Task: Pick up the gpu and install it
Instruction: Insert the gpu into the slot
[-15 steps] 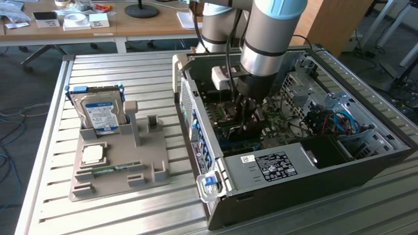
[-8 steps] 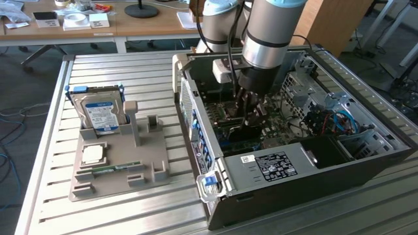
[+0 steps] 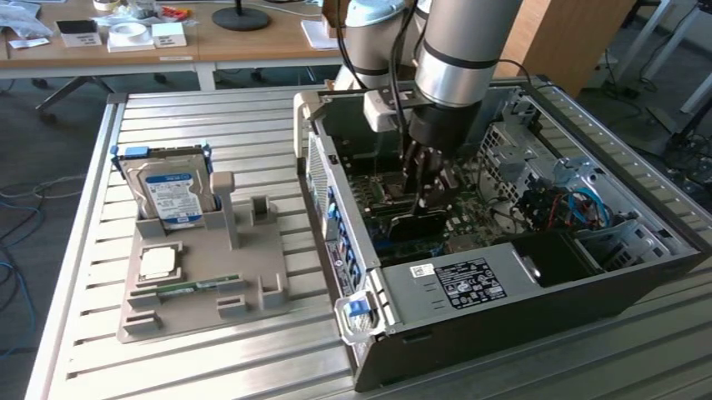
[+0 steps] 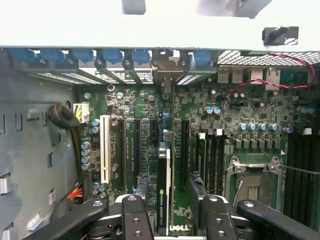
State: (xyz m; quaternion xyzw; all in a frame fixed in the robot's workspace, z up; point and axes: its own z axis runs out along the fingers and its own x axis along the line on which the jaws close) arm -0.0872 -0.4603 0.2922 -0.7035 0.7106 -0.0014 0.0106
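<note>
The gpu [image 4: 164,170] stands edge-on in a motherboard slot inside the open computer case [image 3: 623,275]. It is a thin dark card with a pale edge and a label. Its far end lines up with a grey bracket [image 4: 165,77] at the case's back wall. My gripper [image 4: 169,181] straddles the card, one black finger on each side. A strip of motherboard shows between each finger and the card, so the gripper is open. In the exterior view my gripper [image 3: 426,193] reaches down into the case, with the dark gpu [image 3: 414,225] just below it.
A grey holder [image 3: 262,292] lies on the slatted table at the exterior view's left. It carries a silver hard drive [image 3: 169,196], a square processor [image 3: 159,264] and a green memory stick [image 3: 189,287]. Case walls, a grey power supply [image 3: 468,279] and cables [image 3: 579,208] surround the arm.
</note>
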